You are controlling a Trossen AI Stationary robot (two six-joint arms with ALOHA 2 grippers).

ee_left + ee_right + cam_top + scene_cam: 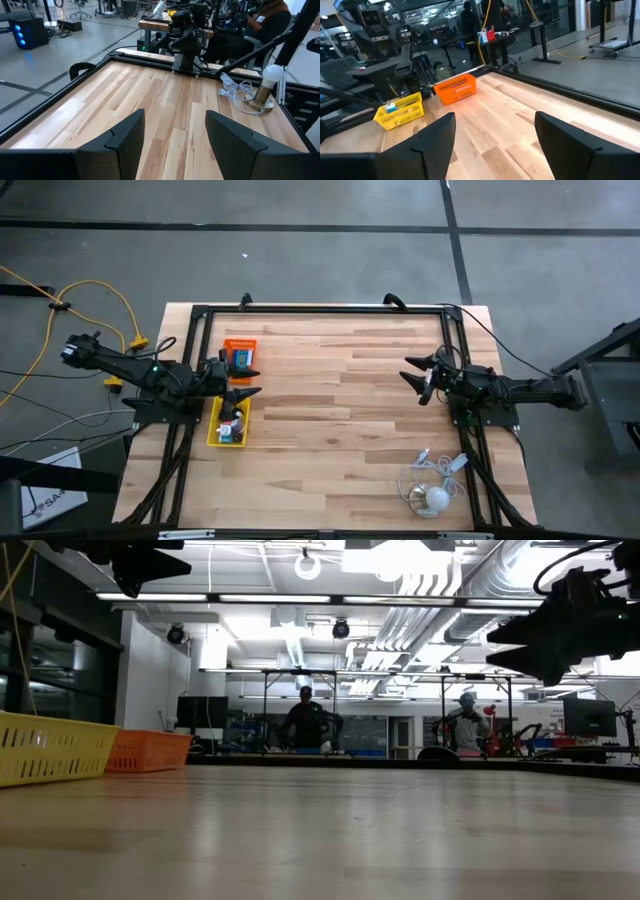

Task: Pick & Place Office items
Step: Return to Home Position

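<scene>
Office items (231,428), sorted, seen from above. We find white, blue and pink pieces lying in the yellow basket (213,430), at 9 o'clock on the table (340,410). At least one more, blue or teal, lies in the orange basket (240,343), just beside it toward 10 o'clock. We see none loose on the boards.

The left gripper (254,381) hovers above the place where the two baskets meet. Its fingers are spread wide with nothing between them, as its wrist view confirms. The right gripper (408,373) hangs at 3 o'clock, well apart from both baskets, likewise wide and empty. A white cable bundle (432,485) sits at 5 o'clock, clear of both arms.

Handling: we judge the pieces light, stiff and hard-shelled, so they should bear a firm pinch without harm. Their smooth faces may slip, so we would take hold across two flat opposite sides, near the middle, coming down from above. In the yellow basket they lie close together; we cannot tell whether they touch. Lifting one out would therefore call for a narrower opening, lest a neighbour be nudged or caught. The basket walls also crowd any approach from the side.

Progress: with nothing left on the boards, we judge the placing done and only the arms' retreat to rest outstanding.
</scene>
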